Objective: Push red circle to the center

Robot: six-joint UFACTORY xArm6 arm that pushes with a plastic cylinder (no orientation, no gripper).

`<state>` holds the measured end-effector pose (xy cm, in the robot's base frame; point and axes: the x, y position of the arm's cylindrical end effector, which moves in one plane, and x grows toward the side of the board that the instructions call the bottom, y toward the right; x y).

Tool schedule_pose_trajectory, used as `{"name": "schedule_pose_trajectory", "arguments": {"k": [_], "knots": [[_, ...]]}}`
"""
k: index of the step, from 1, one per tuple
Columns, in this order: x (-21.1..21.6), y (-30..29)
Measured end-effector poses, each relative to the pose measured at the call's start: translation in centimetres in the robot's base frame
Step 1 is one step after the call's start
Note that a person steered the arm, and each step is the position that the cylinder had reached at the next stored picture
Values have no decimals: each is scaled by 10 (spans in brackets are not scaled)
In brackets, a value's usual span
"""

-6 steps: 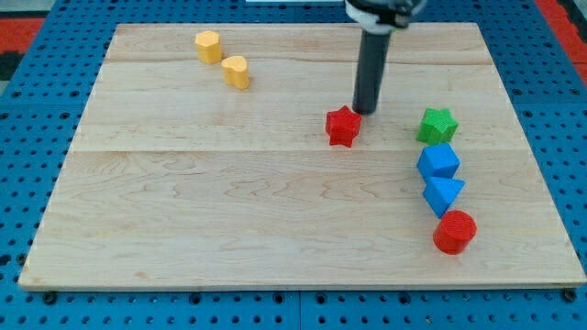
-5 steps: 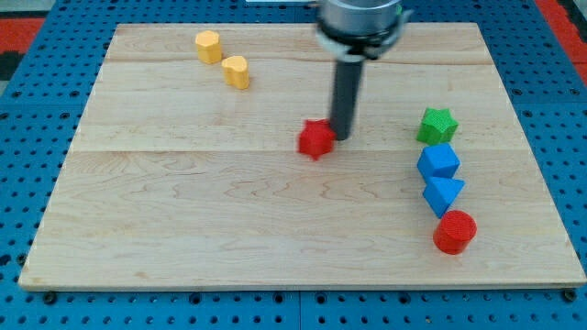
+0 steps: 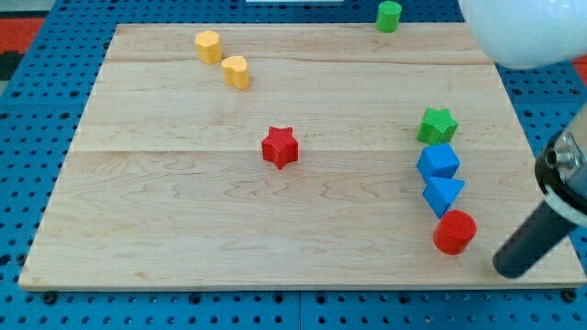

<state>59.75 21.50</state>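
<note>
The red circle lies on the wooden board near its bottom right corner. My tip is on the board just to the right of and below the red circle, a short gap apart from it. A red star lies near the board's middle. The rod leans up to the view's right edge.
A green star, a blue cube-like block and a blue triangle stand in a column right above the red circle. Two yellow blocks lie at the top left. A green cylinder stands at the top edge.
The red star has slid left toward the board's middle. My tip has left it and moved to the bottom right, beside the red circle. The green cylinder now shows.
</note>
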Motion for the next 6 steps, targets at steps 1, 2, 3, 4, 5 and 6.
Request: {"name": "schedule_pose_trajectory", "arguments": {"k": [1, 2, 3, 4, 5, 6], "knots": [[-7, -39], [-10, -27], [-28, -52], [-38, -149], [-63, -172], [-22, -139]]}}
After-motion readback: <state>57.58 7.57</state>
